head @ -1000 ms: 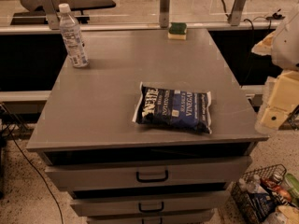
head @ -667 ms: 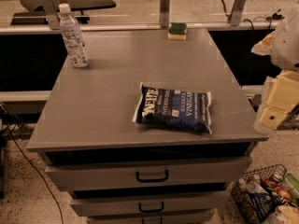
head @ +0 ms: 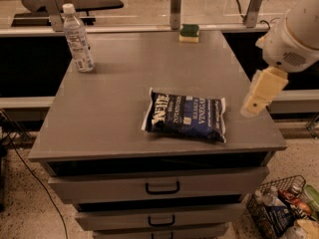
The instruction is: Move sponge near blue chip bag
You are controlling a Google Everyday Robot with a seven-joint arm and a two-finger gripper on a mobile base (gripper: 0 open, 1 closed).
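Compared with a moment before, the pincer (head: 260, 92) had shifted inward from the right and hung above the right edge of the surface (head: 109, 103), just beside the blue chip bag (head: 187, 116). Whether it was spread or pressed together could not be told. The sponge (head: 189, 33), the bag and the water bottle (head: 78, 39) had not moved. The sponge sat at the far edge, before a metal post (head: 175, 6), well apart from the bag lying flat near the front. The bottle stood upright at the far left.
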